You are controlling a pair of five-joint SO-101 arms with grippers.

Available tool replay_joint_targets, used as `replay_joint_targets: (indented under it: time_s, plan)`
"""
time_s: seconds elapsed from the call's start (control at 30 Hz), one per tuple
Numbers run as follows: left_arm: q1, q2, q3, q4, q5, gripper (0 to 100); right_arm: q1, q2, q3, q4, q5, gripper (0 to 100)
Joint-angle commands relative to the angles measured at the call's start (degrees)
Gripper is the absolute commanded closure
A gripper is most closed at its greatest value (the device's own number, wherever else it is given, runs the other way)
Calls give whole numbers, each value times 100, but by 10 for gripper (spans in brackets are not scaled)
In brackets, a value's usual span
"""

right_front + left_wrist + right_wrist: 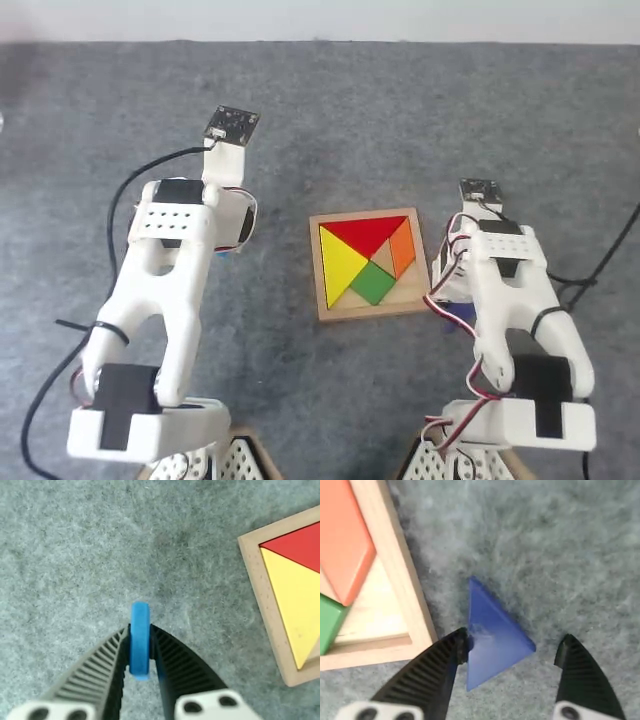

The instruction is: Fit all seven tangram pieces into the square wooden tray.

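The square wooden tray (pixel 368 308) lies between the two arms and holds a red triangle (pixel 365 235), a yellow triangle (pixel 340 270), a green square (pixel 374 285) and an orange piece (pixel 402 247). My left gripper (pixel 140 631) is shut on a light blue piece (pixel 140 615), held on edge above the grey mat to the left of the tray (pixel 260 575). My right gripper (pixel 515 642) is open and low over a dark blue triangle (pixel 492 630) lying flat on the mat just outside the tray's rim (pixel 405 590). One fingertip (pixel 457 642) touches the triangle's edge.
Grey felt mat (pixel 320 120) covers the table, with open room behind and in front of the tray. Bare wood shows in the tray (pixel 375 615) beside the orange piece (pixel 345 555) and the green piece (pixel 327 625). Black cables (pixel 120 200) trail beside both arms.
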Motion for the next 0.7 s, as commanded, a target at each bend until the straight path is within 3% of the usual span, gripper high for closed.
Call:
replay_joint_targets:
  time_s: [0.0, 0.1, 0.47, 0.67]
  plan:
    - [-53, -316, -13, -62, -53, 987, -22, -40, 35, -4, 229, 703]
    - [-44, -316, -13, -62, -53, 987, -251, -40, 53, 22, 1011, 703]
    - [-53, -316, -4, -79, -53, 987, -259, -40, 62, -31, 1081, 712]
    - [-53, -316, -4, -88, -53, 987, -259, -40, 62, 75, 1073, 883]
